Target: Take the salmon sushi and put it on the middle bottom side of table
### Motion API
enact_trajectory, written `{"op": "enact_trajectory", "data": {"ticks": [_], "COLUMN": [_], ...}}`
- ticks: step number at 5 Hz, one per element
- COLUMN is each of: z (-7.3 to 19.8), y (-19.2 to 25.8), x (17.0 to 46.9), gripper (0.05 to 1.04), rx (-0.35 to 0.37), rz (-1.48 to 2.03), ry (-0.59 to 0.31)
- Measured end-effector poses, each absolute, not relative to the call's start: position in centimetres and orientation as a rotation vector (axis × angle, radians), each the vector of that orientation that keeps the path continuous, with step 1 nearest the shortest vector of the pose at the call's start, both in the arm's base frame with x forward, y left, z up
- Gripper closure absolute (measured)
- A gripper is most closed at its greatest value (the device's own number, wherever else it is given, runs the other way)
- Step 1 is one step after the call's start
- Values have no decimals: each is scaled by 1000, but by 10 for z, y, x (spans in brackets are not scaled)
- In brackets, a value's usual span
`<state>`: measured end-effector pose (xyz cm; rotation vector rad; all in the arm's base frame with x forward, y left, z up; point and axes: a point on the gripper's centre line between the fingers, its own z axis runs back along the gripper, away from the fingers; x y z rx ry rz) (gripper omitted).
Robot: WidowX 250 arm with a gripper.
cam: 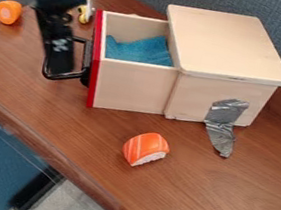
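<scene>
The black gripper hangs at the upper left, just left of the drawer's red front and beside its black handle. Whether it touches the handle I cannot tell. The salmon sushi, orange with pale stripes and a white rice side, lies on the brown table, in front of the wooden box and well to the lower right of the gripper.
A wooden box has its drawer pulled out to the left, with a blue cloth inside. Grey tape runs from box to table. An orange piece and a small yellow object stand behind.
</scene>
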<state>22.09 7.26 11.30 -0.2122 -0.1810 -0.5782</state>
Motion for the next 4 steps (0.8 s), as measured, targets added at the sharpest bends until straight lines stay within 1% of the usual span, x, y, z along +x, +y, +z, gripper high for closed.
{"op": "enact_trajectory", "data": {"ticks": [1,2,3,4], "z": [109,101,90,89], "y": [96,116,138,155], "x": [219,223,229,236], "gripper": [83,83,83,83], "rx": [-173,-124,-65,-35], "rz": [-643,-683,-723,-718], "ry": [-144,-129,-159,-194]}}
